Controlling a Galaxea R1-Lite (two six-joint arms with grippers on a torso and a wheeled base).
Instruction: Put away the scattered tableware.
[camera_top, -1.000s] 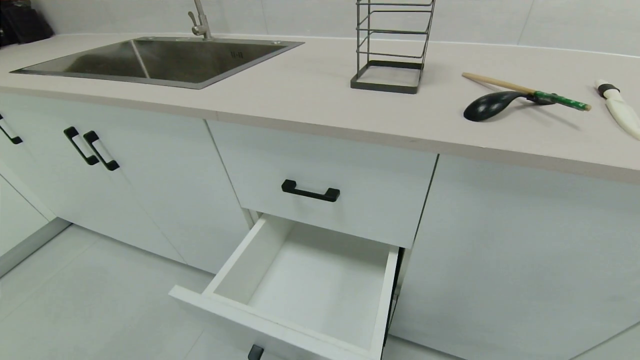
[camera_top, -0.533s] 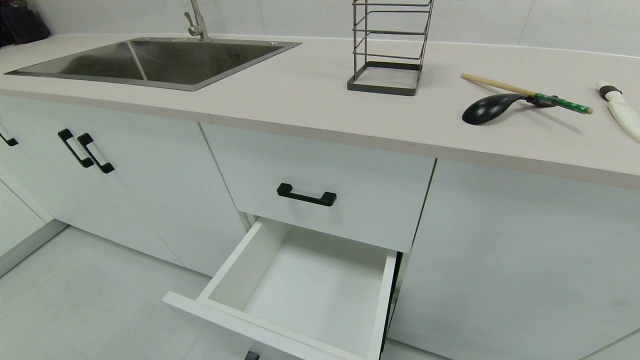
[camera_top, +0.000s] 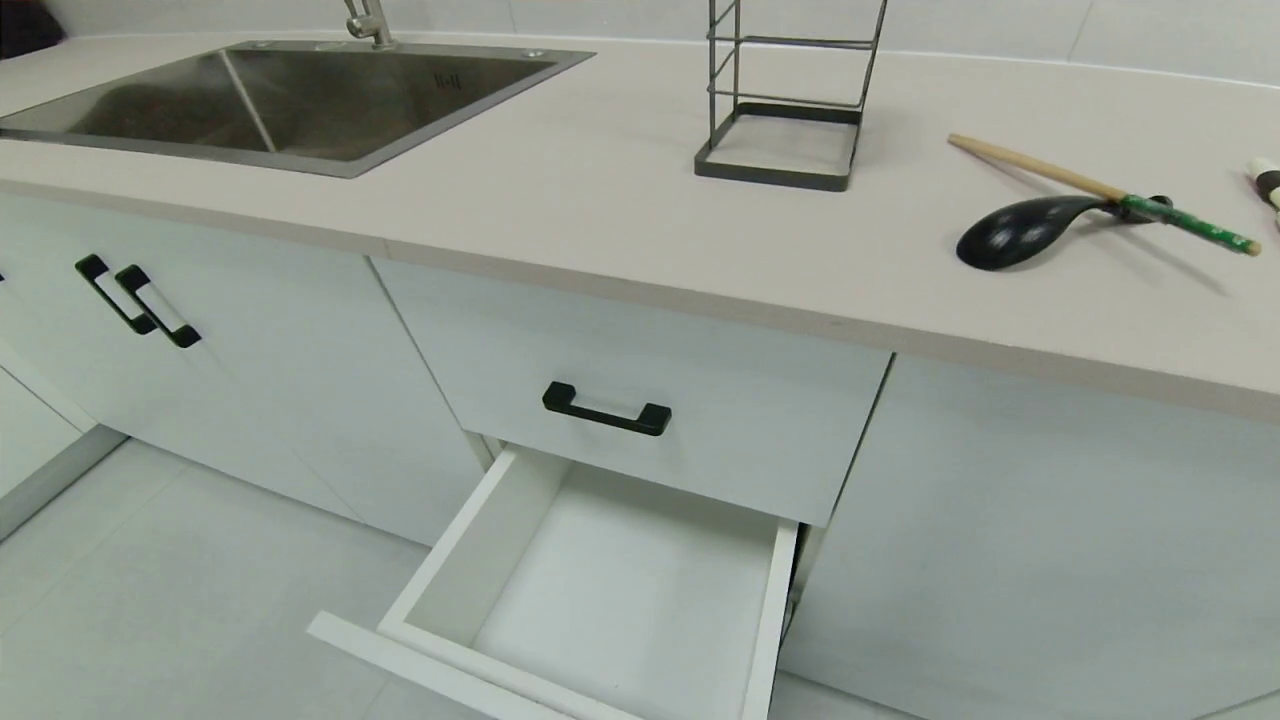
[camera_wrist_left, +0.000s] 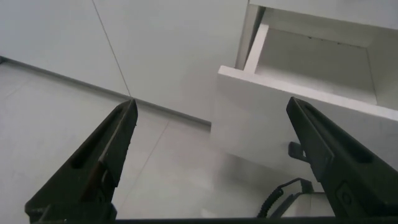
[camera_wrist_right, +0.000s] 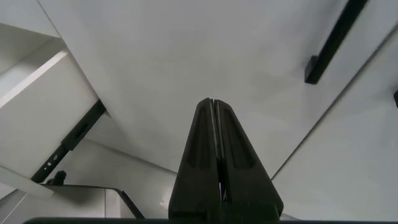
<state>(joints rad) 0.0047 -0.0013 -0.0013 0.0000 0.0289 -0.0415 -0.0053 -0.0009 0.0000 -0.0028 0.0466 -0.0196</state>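
Observation:
A black spoon (camera_top: 1030, 229) lies on the beige countertop (camera_top: 600, 190) at the right, with a wooden chopstick (camera_top: 1090, 190) with a green end resting across its handle. A white utensil with a black band (camera_top: 1268, 180) pokes in at the right edge. Below the counter a white lower drawer (camera_top: 600, 600) stands pulled out, with nothing inside. My left gripper (camera_wrist_left: 211, 118) is open, low down, facing the drawer's front panel (camera_wrist_left: 298, 124) from the floor side. My right gripper (camera_wrist_right: 213, 118) is shut with nothing in it, in front of a white cabinet door (camera_wrist_right: 186, 62).
A steel sink (camera_top: 290, 95) with a tap is set into the counter at the left. A dark wire rack (camera_top: 785, 100) stands at the counter's middle back. The upper drawer (camera_top: 640, 380) with a black handle is closed. Cabinet doors with black handles (camera_top: 130, 300) are at the left.
The head camera has moved closer and tilted; the whole picture shifted. The utensils, the rack and the open drawer keep their places on the counter and cabinet.

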